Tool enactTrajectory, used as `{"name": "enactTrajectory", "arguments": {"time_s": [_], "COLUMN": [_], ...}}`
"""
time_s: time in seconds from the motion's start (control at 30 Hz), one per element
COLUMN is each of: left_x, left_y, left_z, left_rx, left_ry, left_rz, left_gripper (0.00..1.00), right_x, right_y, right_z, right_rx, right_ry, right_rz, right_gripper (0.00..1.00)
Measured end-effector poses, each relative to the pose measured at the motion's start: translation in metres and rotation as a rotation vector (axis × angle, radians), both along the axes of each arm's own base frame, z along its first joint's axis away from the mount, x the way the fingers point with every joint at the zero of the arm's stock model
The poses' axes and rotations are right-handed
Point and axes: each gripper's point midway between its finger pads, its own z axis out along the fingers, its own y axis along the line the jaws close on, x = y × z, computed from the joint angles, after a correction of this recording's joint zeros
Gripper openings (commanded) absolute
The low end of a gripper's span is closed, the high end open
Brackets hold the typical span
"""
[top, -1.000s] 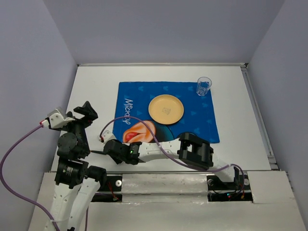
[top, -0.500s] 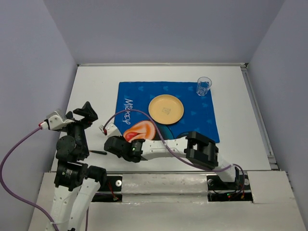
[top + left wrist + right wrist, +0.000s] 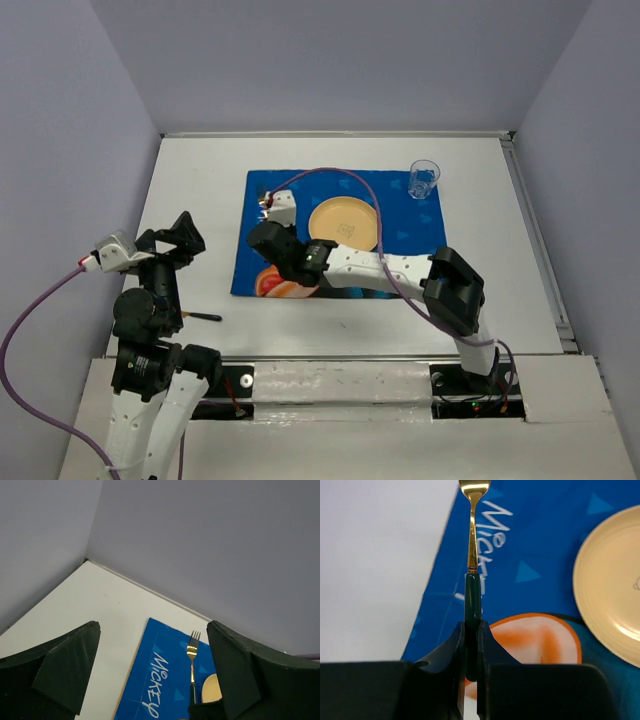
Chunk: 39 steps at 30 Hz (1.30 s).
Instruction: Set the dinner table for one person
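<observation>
My right gripper (image 3: 471, 630) is shut on the dark green handle of a fork (image 3: 472, 575). The fork's gold head points away over the left part of the blue placemat (image 3: 545, 540). From above, this gripper (image 3: 267, 217) hovers left of the yellow plate (image 3: 345, 223) on the mat (image 3: 420, 250). My left gripper (image 3: 152, 630) is open and empty, raised above the white dinner table (image 3: 200, 180) at its left side (image 3: 181, 234). Between its fingers the fork (image 3: 192, 652) shows over the mat (image 3: 155, 680).
A clear glass (image 3: 423, 179) stands at the mat's far right corner. A dark utensil (image 3: 203, 317) lies on the table near the left arm's base. Grey walls close the table on three sides.
The right arm has swung from the table's near left edge up and right over the placemat's left part, its jaws closing on the fork. The left arm has barely moved.
</observation>
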Motion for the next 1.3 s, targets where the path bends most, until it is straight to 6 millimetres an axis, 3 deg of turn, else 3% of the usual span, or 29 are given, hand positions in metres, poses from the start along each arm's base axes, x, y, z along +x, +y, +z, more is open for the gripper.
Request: {"name": "enactTrajectory", "arguments": {"time_s": [0.1,0.27,0.5,0.63,1.0,1.03,1.07,1.13,1.2,1.3], "left_x": [0.001,0.001,-0.001,-0.002,-0.002,-0.002,-0.002,-0.002,-0.002,-0.002], "left_y": [-0.005,-0.018,-0.023,-0.024,-0.026,-0.026,-0.026,-0.026,-0.026,-0.026], "left_z": [0.0,0.0,0.002,0.003,0.003,0.003,0.003,0.003,0.003,0.003], "left_rx": [-0.002,-0.001,-0.008,-0.008,-0.008,-0.008,-0.008,-0.008,-0.008,-0.008], "left_ry": [0.0,-0.001,-0.014,-0.015,-0.016,-0.016,-0.016,-0.016,-0.016,-0.016], "left_rz": [-0.025,-0.082,-0.112,-0.119,-0.126,-0.126,-0.126,-0.127,-0.127,-0.127], "left_gripper": [0.99,0.99,0.99,0.99,0.99,0.99,0.99,0.99,0.99,0.99], "right_x": [0.032,0.058,0.054,0.048,0.049,0.049,0.049,0.049,0.049,0.049], "right_y": [-0.027,-0.042,-0.037,-0.034,-0.03,-0.029,-0.029,-0.029,-0.028,-0.027], "right_z": [-0.016,-0.04,-0.097,-0.116,-0.129,-0.128,-0.129,-0.129,-0.13,-0.13], "right_rx": [0.044,0.084,0.039,0.029,0.025,0.026,0.025,0.023,0.027,0.033], "right_ry": [0.048,0.099,0.192,0.238,0.257,0.257,0.258,0.259,0.261,0.265], "right_rz": [-0.125,-0.22,-0.21,-0.202,-0.205,-0.205,-0.205,-0.205,-0.206,-0.204], "right_gripper": [0.0,0.0,0.0,0.0,0.0,0.03,0.15,0.24,0.41,0.44]}}
